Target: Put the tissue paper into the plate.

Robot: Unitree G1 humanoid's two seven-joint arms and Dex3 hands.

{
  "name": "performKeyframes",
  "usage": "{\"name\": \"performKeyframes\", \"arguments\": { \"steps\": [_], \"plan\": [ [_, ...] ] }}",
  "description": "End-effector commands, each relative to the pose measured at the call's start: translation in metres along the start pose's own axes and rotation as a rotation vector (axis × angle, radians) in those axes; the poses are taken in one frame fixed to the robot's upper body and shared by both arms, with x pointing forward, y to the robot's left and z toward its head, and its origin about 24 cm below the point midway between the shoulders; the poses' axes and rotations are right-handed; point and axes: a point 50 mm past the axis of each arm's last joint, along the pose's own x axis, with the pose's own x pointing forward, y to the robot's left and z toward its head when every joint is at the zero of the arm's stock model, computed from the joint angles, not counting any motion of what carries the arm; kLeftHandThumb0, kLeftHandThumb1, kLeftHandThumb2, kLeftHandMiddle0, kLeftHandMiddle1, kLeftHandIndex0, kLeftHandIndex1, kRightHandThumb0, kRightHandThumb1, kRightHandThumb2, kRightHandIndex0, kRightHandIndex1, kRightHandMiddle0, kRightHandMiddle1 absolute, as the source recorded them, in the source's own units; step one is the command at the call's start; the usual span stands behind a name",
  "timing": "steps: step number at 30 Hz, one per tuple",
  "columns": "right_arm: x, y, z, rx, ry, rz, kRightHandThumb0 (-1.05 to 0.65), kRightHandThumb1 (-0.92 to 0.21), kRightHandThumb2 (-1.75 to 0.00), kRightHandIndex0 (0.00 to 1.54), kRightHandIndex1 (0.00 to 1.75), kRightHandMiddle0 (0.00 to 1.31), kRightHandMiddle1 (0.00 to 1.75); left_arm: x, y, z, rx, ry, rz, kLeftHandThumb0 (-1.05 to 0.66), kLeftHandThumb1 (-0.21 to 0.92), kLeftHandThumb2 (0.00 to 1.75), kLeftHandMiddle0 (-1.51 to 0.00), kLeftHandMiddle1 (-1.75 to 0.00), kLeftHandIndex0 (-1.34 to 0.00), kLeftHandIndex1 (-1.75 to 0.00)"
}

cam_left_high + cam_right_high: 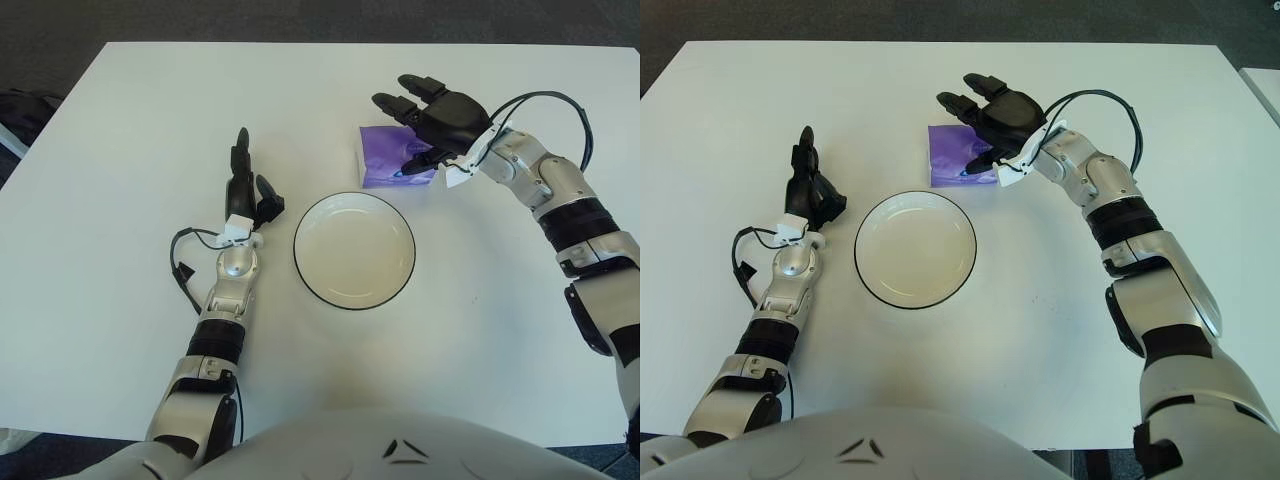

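my right hand (432, 115) hangs over the purple tissue pack (385, 155), fingers spread and holding nothing, its thumb pointing down at the pack's near right corner; i cannot tell whether the thumb tip touches the wrapper. the pack lies flat on the white table (120, 300), just beyond the upper right rim of the plate (354, 249) and apart from it by a narrow strip of bare tabletop. the plate is a shallow white dish with a dark rim, sitting near the table's middle with nothing in it. my left hand (245, 190) shows just left of the plate, fingers straight and pointing away from me, relaxed and gripping nothing. open table runs wide to the left of that hand and along the far side up to the table's back edge, and there is bare surface to the right of the plate under my right forearm. the table's far corners and its left edge are in view against the dark floor. my palm covers the right and far part of the pack, so its far right corner is hidden, and any print on the wrapper is too small to read.
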Motion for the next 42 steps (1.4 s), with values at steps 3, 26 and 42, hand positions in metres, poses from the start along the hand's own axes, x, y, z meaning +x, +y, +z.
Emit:
{"name": "performKeyframes", "arguments": {
  "steps": [3,26,42],
  "plan": [
    [0.004,0.001,0.002,0.004,-0.013,-0.002,-1.05,-0.92,-0.55,0.00,0.00,0.00,0.00,-0.042,-0.002,-0.052,0.032,0.250,-0.010,-0.86,0.92,1.19,-0.05,0.00,0.00,-0.21],
    [0.010,0.021,0.002,0.048,0.011,0.066,-1.05,-0.92,-0.49,0.00,0.00,0.00,0.00,-0.044,0.002,-0.052,0.032,0.258,-0.008,-0.86,0.92,1.19,-0.05,0.00,0.00,-0.21],
    [0.013,0.036,0.003,0.039,0.035,0.148,-1.05,-0.92,-0.49,0.00,0.00,0.00,0.00,-0.046,0.003,-0.051,0.047,0.252,-0.019,-0.87,0.92,1.20,-0.04,0.00,0.00,-0.19]
  ]
}}
